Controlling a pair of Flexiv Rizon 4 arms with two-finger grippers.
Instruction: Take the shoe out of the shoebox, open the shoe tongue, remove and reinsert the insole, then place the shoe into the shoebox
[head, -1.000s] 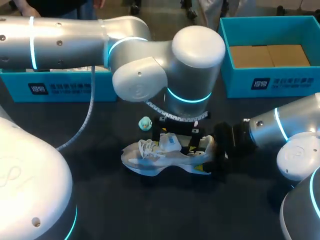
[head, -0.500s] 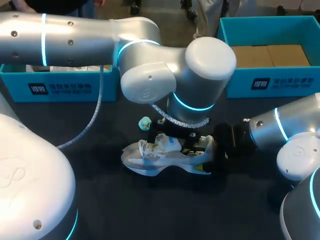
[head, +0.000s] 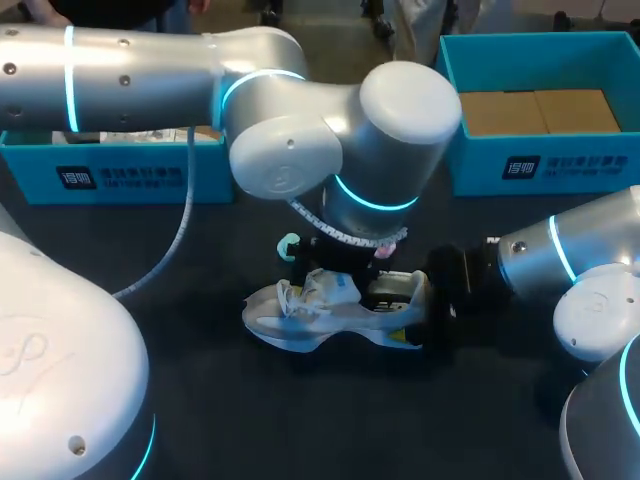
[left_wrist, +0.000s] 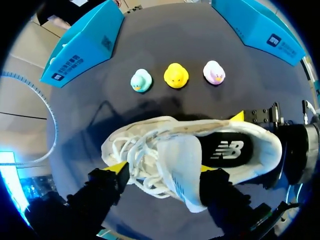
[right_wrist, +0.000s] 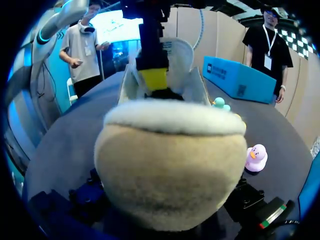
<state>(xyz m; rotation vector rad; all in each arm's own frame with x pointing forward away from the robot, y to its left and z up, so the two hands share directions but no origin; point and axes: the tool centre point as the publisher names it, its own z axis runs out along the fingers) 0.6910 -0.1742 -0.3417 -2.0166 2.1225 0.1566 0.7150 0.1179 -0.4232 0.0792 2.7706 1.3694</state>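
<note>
White shoe (head: 300, 315) lies lengthwise across surface (head: 200, 400), toe left, heel (right_wrist: 167, 165) clamped in right pincer (head: 418, 305); left pincer (left_wrist: 162, 169) over tongue (left_wrist: 185, 155), grip unclear.

Dark matte table (head: 330, 420), soft even light.

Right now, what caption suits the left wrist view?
Left gripper over the raised tongue of a white lace-up sneaker, with a teal rubber duck, yellow rubber duck and pink rubber duck ahead.
</note>
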